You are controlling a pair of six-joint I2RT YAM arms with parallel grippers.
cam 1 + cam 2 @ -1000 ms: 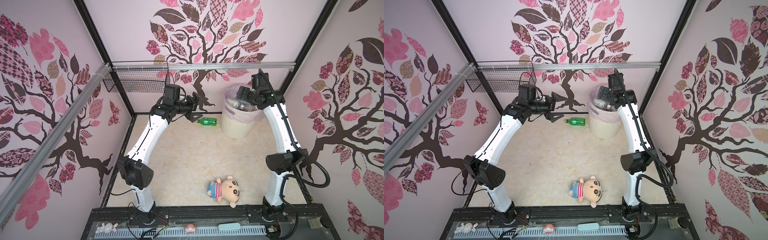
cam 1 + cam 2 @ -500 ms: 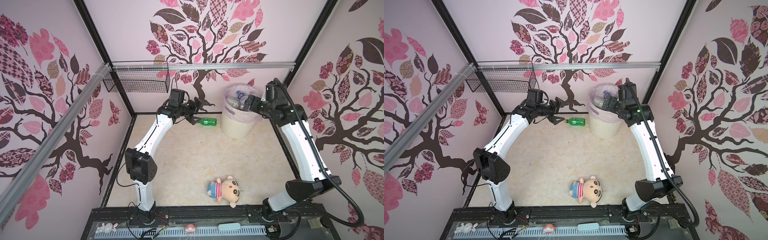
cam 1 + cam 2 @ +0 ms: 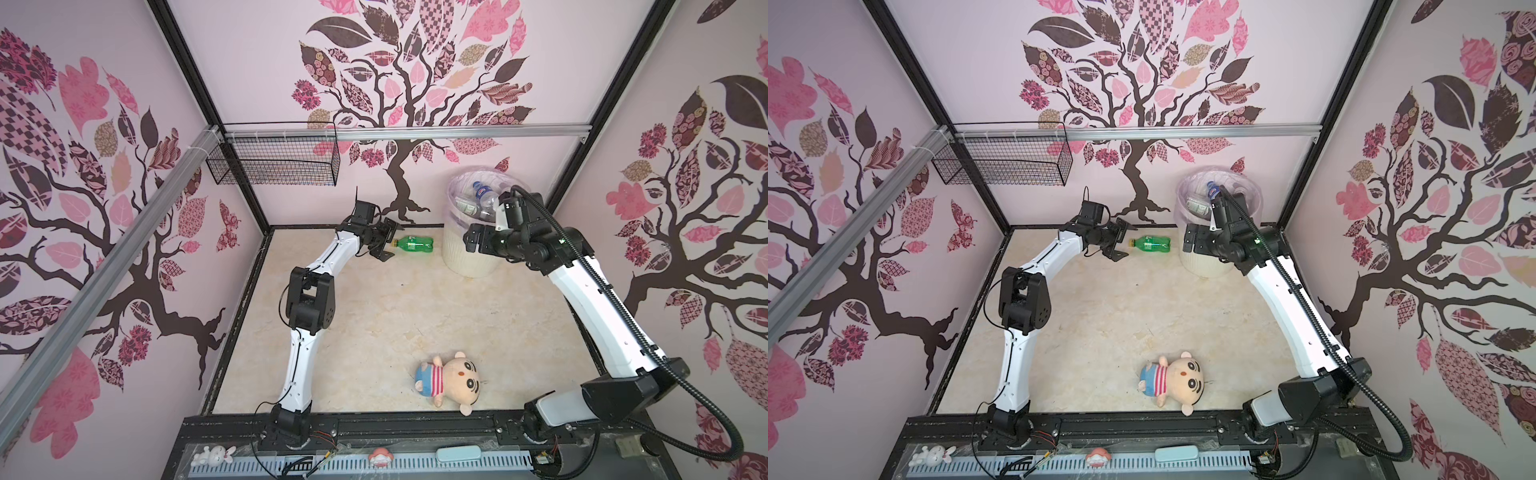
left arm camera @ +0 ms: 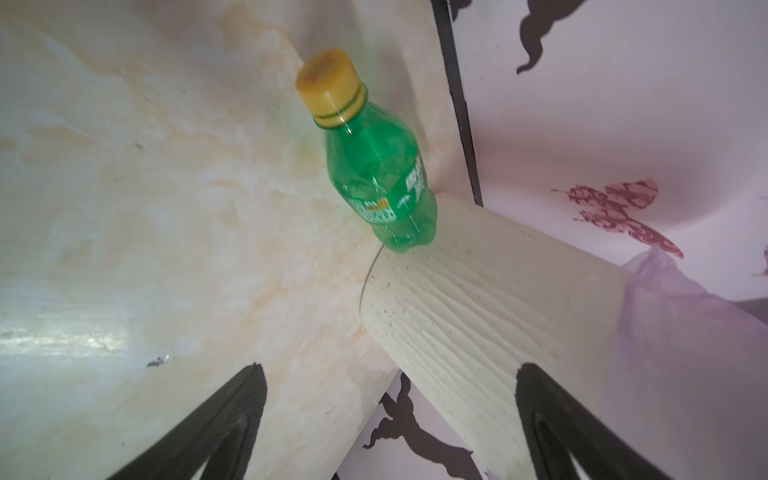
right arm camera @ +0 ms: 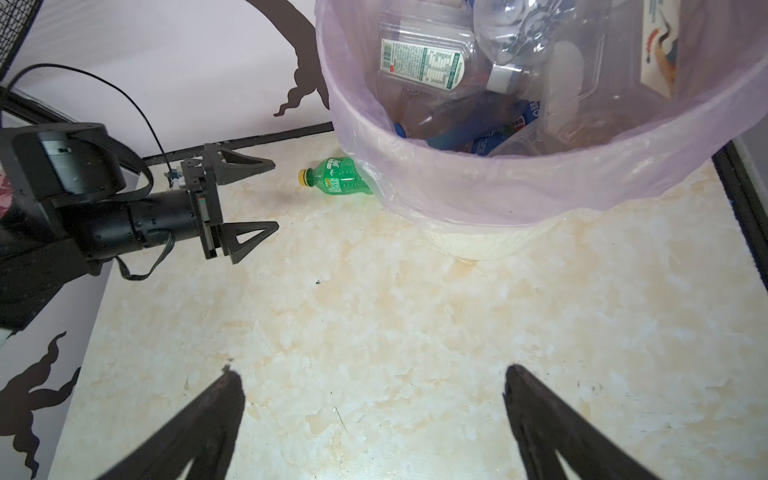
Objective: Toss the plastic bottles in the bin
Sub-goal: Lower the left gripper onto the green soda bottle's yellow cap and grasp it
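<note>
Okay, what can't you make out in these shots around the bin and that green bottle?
- Bottle count in the bin: the right wrist view's edge cuts off the opening; in both top views the right arm covers part.
- The green bottle base: the pink bag hides it in the right wrist view.
- Its label text: blurred in the left wrist view, too small in both top views.

Green bottle [image 5: 337, 181], base hidden behind the bin [image 5: 478, 247]
</note>
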